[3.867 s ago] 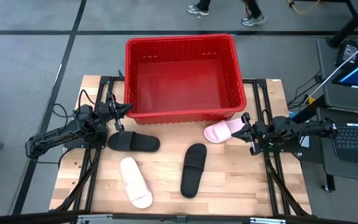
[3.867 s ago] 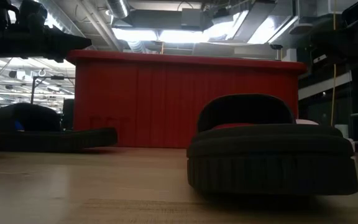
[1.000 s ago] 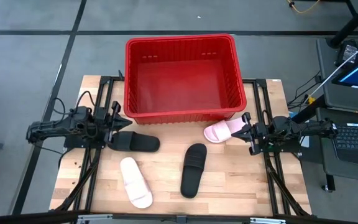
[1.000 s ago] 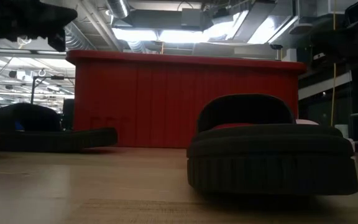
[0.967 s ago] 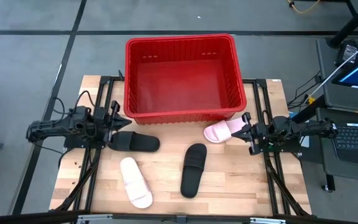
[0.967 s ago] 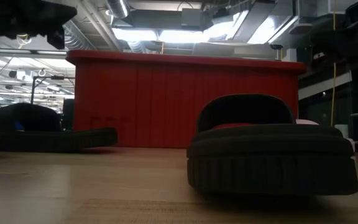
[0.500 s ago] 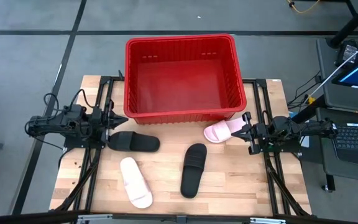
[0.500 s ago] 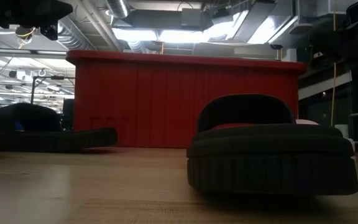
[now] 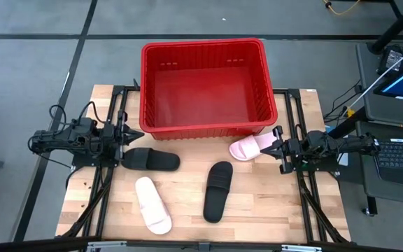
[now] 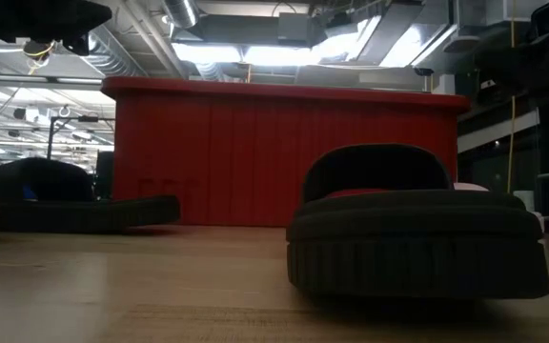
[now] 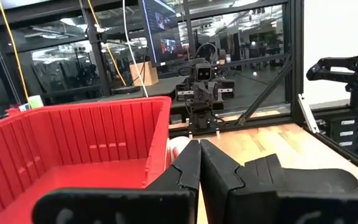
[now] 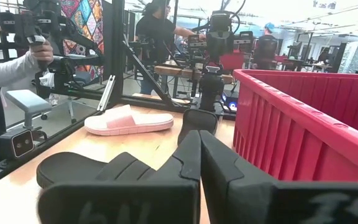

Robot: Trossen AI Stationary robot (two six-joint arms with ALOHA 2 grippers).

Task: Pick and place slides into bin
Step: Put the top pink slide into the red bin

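At table's far edge: red ribbed plastic bin (image 9: pixel 205 87), nothing inside. All four slides on wooden tabletop (image 9: pixel 257 210): black slide (image 9: pixel 150 159) near bin's left corner, pink slide (image 9: pixel 152 204) nearer front, second black slide (image 9: pixel 218 190) centre, second pink slide (image 9: pixel 252 147) beside bin's right corner. Left gripper (image 9: pixel 133 134), fingers together, since moved toward front, straightened. Right gripper (image 9: pixel 274 148), fingers together, unmoved, just beside the second pink slide.

Red bin (image 9: pixel 203 128) empty; 2 pink (image 9: pixel 152 205), 2 black slides (image 9: pixel 217 190) flat on table beside it.
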